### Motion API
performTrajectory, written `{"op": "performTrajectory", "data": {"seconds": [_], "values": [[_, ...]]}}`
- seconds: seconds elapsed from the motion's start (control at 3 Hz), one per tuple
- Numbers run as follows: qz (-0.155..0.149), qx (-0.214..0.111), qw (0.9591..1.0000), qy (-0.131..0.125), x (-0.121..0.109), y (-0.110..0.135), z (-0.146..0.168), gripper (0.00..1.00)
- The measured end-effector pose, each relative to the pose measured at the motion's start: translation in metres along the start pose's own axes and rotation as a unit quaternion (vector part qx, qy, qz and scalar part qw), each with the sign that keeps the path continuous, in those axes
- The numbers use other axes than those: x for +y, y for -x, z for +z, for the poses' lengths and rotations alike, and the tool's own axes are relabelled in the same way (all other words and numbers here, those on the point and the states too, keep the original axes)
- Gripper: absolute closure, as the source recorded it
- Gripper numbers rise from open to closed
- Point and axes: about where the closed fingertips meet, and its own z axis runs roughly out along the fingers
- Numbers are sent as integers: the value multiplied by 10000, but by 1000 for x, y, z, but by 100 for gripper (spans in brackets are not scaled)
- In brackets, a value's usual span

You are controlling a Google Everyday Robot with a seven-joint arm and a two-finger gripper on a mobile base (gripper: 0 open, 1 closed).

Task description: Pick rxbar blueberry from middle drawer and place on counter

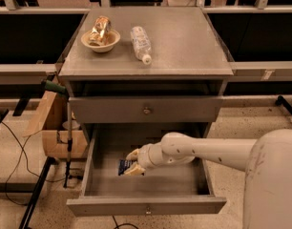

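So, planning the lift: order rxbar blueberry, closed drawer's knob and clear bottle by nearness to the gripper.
The gripper is in the middle drawer.
1. rxbar blueberry, right at it.
2. knob, just above.
3. clear bottle, up on the counter.

The gripper, in the middle drawer, hides part of the rxbar blueberry, its print unreadable.
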Motion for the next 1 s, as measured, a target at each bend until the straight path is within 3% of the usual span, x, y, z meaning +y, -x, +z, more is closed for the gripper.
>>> {"op": "performTrajectory", "data": {"seconds": [0.67, 1.0], "values": [[-403, 600, 9973, 109, -33, 18, -109, 100], [-709, 1121, 9908, 279, -46, 26, -162, 100]]}}
